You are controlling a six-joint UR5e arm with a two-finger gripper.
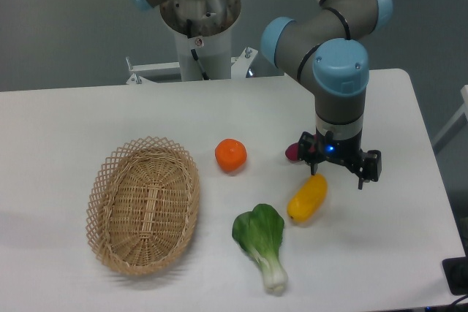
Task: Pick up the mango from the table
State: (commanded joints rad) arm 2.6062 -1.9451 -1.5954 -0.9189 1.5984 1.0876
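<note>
The mango (307,199) is a yellow, elongated fruit lying on the white table (73,122), right of centre, tilted with its upper end pointing up and to the right. My gripper (338,173) hangs above and to the right of that upper end, pointing down. Its two dark fingers (316,167) stand apart, so it is open with nothing between them. I cannot tell whether the left finger touches the mango's tip.
A small dark red fruit (292,153) sits partly hidden behind the gripper's left side. A round orange (230,155) lies left of it. A green leafy vegetable (262,242) lies near the front edge, and a wicker basket (106,180) stands at the left.
</note>
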